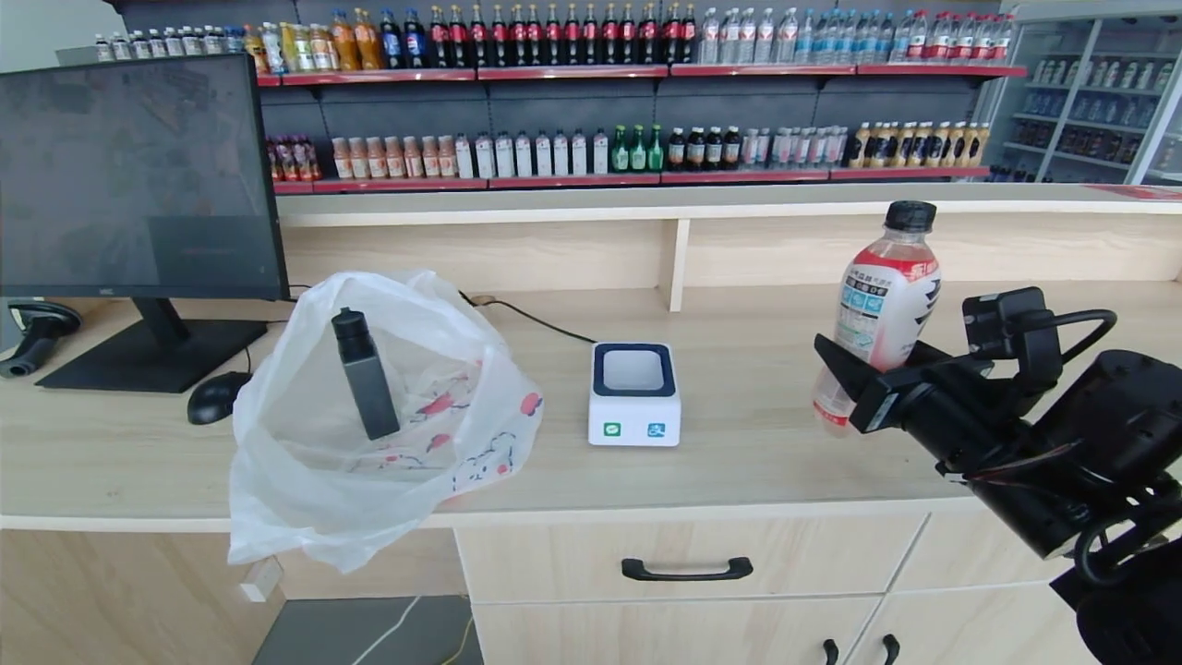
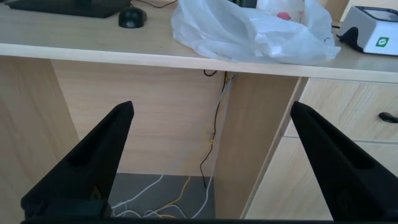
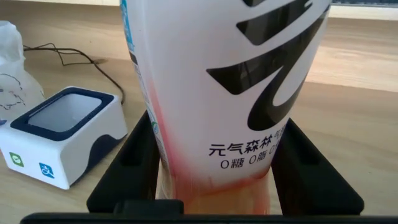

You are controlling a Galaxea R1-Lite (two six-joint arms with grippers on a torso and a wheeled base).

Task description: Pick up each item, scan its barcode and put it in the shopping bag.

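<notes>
A pink-and-white drink bottle (image 1: 882, 309) with a black cap stands tilted slightly at the right of the counter, held low on its body by my right gripper (image 1: 854, 388). In the right wrist view the bottle (image 3: 224, 93) sits between the two black fingers (image 3: 134, 165), which are shut on it. The white barcode scanner (image 1: 634, 394) with a dark-rimmed window sits mid-counter, left of the bottle. The translucent shopping bag (image 1: 369, 434) lies open at the left with a grey bottle (image 1: 365, 374) inside. My left gripper (image 2: 211, 162) hangs open below the counter's front edge, under the bag (image 2: 255, 31).
A monitor (image 1: 138, 185), a black mouse (image 1: 214, 397) and a handheld scanner (image 1: 32, 337) sit at the counter's left. A cable (image 1: 536, 319) runs behind the barcode scanner. Drawers with black handles (image 1: 686, 570) are below. A raised back ledge (image 1: 720, 208) and bottle shelves stand behind.
</notes>
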